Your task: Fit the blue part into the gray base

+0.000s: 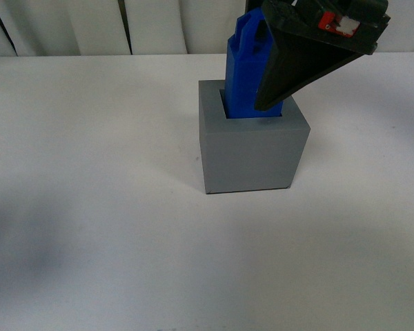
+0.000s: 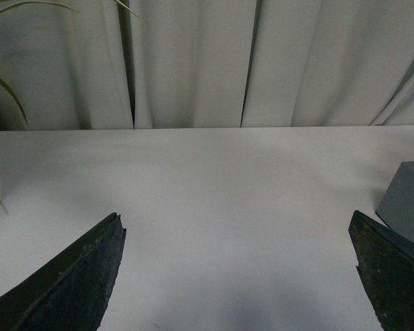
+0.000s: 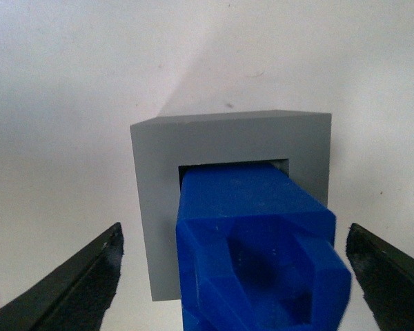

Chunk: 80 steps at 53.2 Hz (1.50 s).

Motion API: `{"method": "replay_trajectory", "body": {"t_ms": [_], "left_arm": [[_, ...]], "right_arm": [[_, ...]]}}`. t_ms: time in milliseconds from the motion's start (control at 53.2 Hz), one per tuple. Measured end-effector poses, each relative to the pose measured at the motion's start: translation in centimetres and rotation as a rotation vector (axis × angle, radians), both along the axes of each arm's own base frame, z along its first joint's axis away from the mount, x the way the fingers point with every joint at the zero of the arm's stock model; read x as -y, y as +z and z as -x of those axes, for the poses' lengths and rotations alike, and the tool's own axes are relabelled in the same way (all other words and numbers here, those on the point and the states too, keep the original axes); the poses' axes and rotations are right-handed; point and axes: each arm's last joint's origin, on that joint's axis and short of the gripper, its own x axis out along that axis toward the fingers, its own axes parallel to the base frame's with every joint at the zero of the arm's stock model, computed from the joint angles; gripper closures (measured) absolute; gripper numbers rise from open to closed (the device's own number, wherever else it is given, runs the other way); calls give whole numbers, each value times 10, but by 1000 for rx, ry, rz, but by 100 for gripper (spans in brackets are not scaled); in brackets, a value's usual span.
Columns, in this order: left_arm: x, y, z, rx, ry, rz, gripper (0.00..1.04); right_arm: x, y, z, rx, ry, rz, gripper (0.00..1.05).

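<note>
Handle point(image 1: 254, 31) uppermost, the blue part point(image 1: 243, 76) stands in the recess of the gray base point(image 1: 254, 152) on the white bench point(image 1: 90, 172); the right pincer point(image 3: 232, 231) gapes wide around it (fingers clear of it), the left pincer point(image 2: 234, 217) wide above the bench.

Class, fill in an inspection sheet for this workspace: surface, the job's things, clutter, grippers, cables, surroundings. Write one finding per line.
Surface: white table, bare and matte, with soft shadows.
Job's things: the gray base stands on the table. The blue part has its lower end in the base's recess and its handle end sticks up.
Clutter: nothing seen.
Grippers: the right claw is open and straddles the blue part. The left claw is open with nothing between its fingers.
Cables: nothing seen.
Surroundings: pale curtain behind the table; plant leaves at the edge of the left wrist view.
</note>
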Motion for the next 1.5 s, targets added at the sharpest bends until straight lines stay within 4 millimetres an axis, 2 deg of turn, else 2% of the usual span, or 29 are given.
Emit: {"method": "replay_trajectory", "body": {"t_ms": [19,207,357,545,883,996,1278,1372,1428,1447,1503], "left_arm": [[0,0,0,0,0,0,6],[0,0,0,0,0,0,6],[0,0,0,0,0,0,6],[0,0,0,0,0,0,6],[0,0,0,0,0,0,6],[0,0,0,0,0,0,6],[0,0,0,0,0,0,6],[0,0,0,0,0,0,6],[0,0,0,0,-1,0,6],[0,0,0,0,0,0,6],[0,0,0,0,2,0,6]], "right_arm": [[0,1,0,-1,-3,-9,6],[17,27,3,16,-30,-116,7],[42,56,14,149,-57,-226,7],[73,68,28,261,-137,-370,7],[152,51,62,379,-423,-682,7],[160,47,68,383,-485,-719,7],[159,44,69,352,-507,-740,7],[155,35,73,636,-787,-705,20],[158,26,82,777,-984,-771,29],[160,20,90,829,-1091,-829,34],[167,8,108,907,-1240,-951,46]]}}
